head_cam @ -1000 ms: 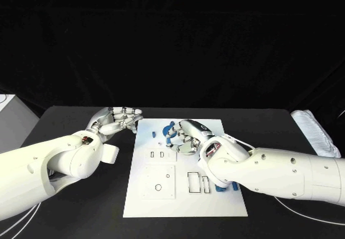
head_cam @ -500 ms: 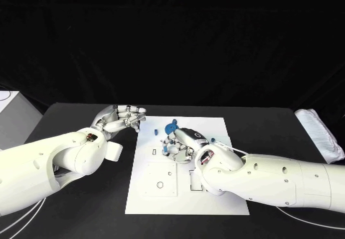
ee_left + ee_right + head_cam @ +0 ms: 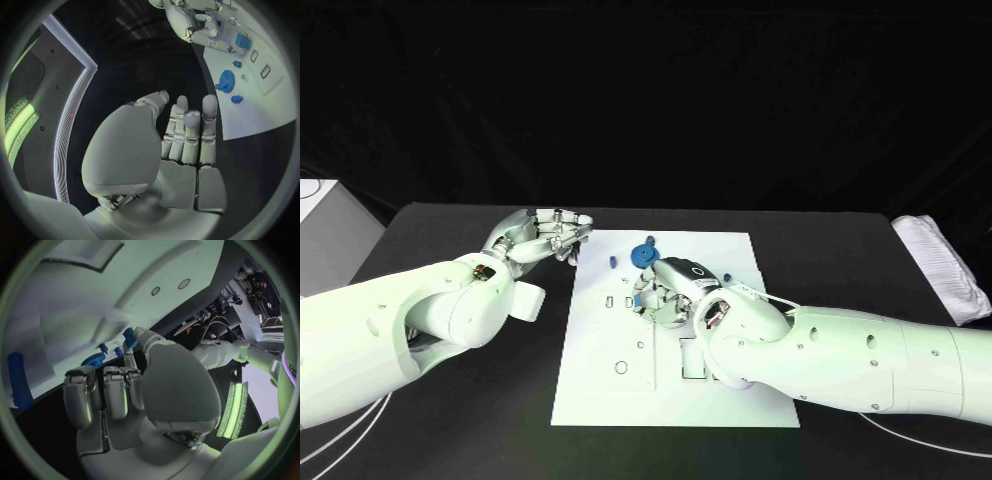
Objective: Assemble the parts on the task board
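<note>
Hands over the white board

We see the task board (image 3: 733,400), a white rectangular plate, lying flat in the middle of the black desk (image 3: 444,225), its long axis running away from the robot. Its surface carries rectangular and round cut-outs. A round blue gear-like part (image 3: 643,255) stands near the far edge, with a small blue peg (image 3: 610,262) just to its left.

Our right hand (image 3: 668,290) rests over the board's far middle, fingers curled down around a small blue piece (image 3: 129,337); the right wrist view shows that piece at the fingertips, so we judge it pinched. Our left hand (image 3: 542,236) hovers beside the board's far left corner, fingers drawn together and bent, nothing in them.
</note>
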Robot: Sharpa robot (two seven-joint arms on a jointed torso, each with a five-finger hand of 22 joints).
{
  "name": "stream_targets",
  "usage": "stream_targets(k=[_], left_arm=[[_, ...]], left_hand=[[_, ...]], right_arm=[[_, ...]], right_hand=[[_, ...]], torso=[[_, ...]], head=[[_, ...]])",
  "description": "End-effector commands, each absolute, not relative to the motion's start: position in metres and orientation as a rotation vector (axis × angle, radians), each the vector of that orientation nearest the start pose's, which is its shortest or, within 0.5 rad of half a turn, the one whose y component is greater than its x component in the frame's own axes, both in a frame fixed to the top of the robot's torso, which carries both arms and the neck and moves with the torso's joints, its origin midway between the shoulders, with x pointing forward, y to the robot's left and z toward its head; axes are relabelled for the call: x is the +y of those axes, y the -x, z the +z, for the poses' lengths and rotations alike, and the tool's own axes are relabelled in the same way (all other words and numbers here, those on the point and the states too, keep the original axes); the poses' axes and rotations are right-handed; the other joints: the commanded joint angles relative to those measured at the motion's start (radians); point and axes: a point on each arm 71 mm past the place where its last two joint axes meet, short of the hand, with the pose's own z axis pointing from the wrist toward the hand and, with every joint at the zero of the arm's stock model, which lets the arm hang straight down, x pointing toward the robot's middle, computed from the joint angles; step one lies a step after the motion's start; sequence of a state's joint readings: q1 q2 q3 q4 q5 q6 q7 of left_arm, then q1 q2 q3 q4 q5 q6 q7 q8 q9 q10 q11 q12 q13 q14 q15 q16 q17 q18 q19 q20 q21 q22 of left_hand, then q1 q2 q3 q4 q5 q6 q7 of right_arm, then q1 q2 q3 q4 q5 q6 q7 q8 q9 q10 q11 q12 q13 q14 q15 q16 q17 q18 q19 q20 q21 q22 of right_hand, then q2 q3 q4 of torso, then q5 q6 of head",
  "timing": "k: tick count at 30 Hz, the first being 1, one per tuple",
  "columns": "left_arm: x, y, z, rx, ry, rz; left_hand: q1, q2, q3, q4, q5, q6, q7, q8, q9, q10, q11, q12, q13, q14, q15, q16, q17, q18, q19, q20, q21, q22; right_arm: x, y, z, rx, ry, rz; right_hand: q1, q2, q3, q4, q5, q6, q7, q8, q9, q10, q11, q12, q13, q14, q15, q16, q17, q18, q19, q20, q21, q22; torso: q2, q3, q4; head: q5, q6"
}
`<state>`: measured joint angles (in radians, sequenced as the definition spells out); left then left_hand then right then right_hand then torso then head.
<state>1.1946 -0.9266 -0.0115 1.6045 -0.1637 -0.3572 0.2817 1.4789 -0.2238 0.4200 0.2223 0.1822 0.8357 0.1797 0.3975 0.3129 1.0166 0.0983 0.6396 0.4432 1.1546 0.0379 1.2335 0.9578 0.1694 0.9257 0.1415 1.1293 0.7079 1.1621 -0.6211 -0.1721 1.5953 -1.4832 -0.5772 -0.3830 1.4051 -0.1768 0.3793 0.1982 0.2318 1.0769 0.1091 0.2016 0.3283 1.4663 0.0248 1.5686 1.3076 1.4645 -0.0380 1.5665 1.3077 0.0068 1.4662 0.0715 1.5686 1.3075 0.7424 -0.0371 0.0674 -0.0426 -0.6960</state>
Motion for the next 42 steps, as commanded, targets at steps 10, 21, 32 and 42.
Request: stream_targets(k=[10,21,32,42], left_arm=[[0.2244,-0.4763,-0.1680,1.524,0.985,-1.430],[0.2251,-0.4762,-0.1684,1.530,0.983,-1.425],[0.2258,-0.4764,-0.1687,1.535,0.979,-1.420],[0.2263,-0.4764,-0.1689,1.538,0.978,-1.418]], left_hand=[[-0.011,-0.003,0.010,0.008,-0.004,-0.017,-0.001,0.019,0.006,-0.022,0.000,0.042,0.017,0.076,0.000,0.086,0.112,-0.004,0.041,0.000,0.045,0.056],[-0.011,-0.005,0.012,0.009,-0.004,-0.022,-0.001,0.027,0.008,-0.028,0.000,0.060,0.023,0.109,0.000,0.120,0.160,-0.009,0.060,0.000,0.064,0.082],[-0.012,-0.005,0.015,0.010,-0.004,-0.028,-0.001,0.032,0.009,-0.034,0.000,0.075,0.027,0.142,-0.001,0.151,0.204,-0.014,0.084,-0.001,0.086,0.112],[-0.012,-0.006,0.015,0.011,-0.004,-0.029,-0.001,0.034,0.009,-0.035,0.000,0.078,0.028,0.148,-0.001,0.157,0.212,-0.016,0.089,-0.001,0.090,0.119]], right_arm=[[-0.0865,-0.4371,-0.2289,1.653,0.071,0.688],[-0.0880,-0.4395,-0.2309,1.654,0.067,0.675],[-0.0852,-0.4397,-0.2328,1.658,0.071,0.677],[-0.0854,-0.4405,-0.2336,1.662,0.075,0.674]], right_hand=[[-0.024,-0.013,0.005,0.003,-0.006,0.011,-0.010,0.016,0.028,0.105,-0.002,0.002,0.263,0.106,-0.004,0.004,0.263,-0.007,0.105,-0.006,0.002,0.263],[-0.028,-0.016,0.004,0.004,-0.009,0.010,-0.010,0.016,0.028,0.105,-0.002,0.002,0.263,0.106,-0.004,0.004,0.263,-0.007,0.105,-0.006,0.002,0.263],[-0.038,-0.027,0.001,0.006,-0.013,0.001,-0.007,0.014,0.027,0.105,0.000,0.002,0.263,0.106,-0.002,0.004,0.263,-0.007,0.105,-0.005,0.002,0.263],[-0.059,-0.051,-0.013,0.013,-0.017,-0.027,0.006,0.003,0.021,0.105,0.011,0.002,0.263,0.106,0.006,0.004,0.263,-0.007,0.105,0.001,0.002,0.263]], torso=[[0.000,0.0005,0.0013],[0.000,-0.0007,0.0003],[0.000,-0.0005,0.0005],[-0.001,-0.0005,0.0002]], head=[[-0.003,-0.001],[-0.005,-0.003],[-0.004,-0.004],[-0.004,-0.004]])
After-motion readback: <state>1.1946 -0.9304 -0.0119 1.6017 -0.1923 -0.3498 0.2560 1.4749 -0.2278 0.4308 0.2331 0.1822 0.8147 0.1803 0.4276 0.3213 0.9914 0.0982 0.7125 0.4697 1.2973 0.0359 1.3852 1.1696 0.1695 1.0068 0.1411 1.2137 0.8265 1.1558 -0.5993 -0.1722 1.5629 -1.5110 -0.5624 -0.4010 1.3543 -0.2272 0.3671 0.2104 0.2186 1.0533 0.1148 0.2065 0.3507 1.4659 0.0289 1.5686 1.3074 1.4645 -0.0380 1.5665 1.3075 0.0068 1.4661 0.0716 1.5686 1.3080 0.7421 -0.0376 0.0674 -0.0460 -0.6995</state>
